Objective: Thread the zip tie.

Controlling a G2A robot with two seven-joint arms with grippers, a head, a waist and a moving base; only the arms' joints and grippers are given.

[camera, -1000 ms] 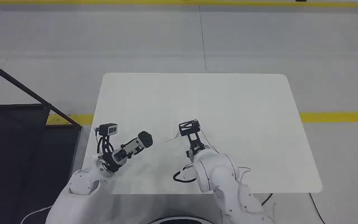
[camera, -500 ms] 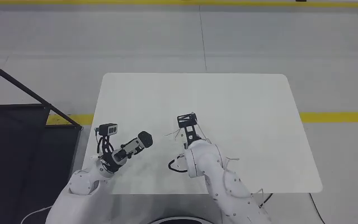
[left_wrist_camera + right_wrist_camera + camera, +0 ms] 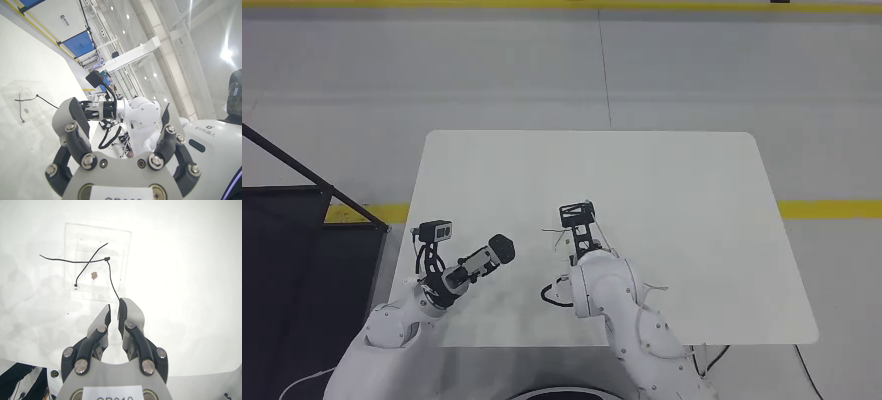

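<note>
My right gripper (image 3: 114, 303) is part open around the tail of a thin black zip tie (image 3: 111, 279). The strap runs from its fingertips to a small square head (image 3: 107, 259), and another strap carries on from that head across a clear plate (image 3: 124, 256). A second black zip tie (image 3: 88, 263) lies crossed over it on the plate. In the top view the right gripper (image 3: 572, 240) hangs over the table's front middle. My left gripper (image 3: 121, 104) is open with nothing in it, raised by the table's front left corner (image 3: 500, 246) and facing the right arm.
The white table (image 3: 692, 200) is bare apart from the plate. A small pinkish-brown scrap (image 3: 94, 275) sits on the plate. A dark panel with a black frame (image 3: 282, 250) stands left of the table.
The right gripper has moved a little left and away from the table's front edge, and the tie's strap has moved with it. The left arm has kept still.
</note>
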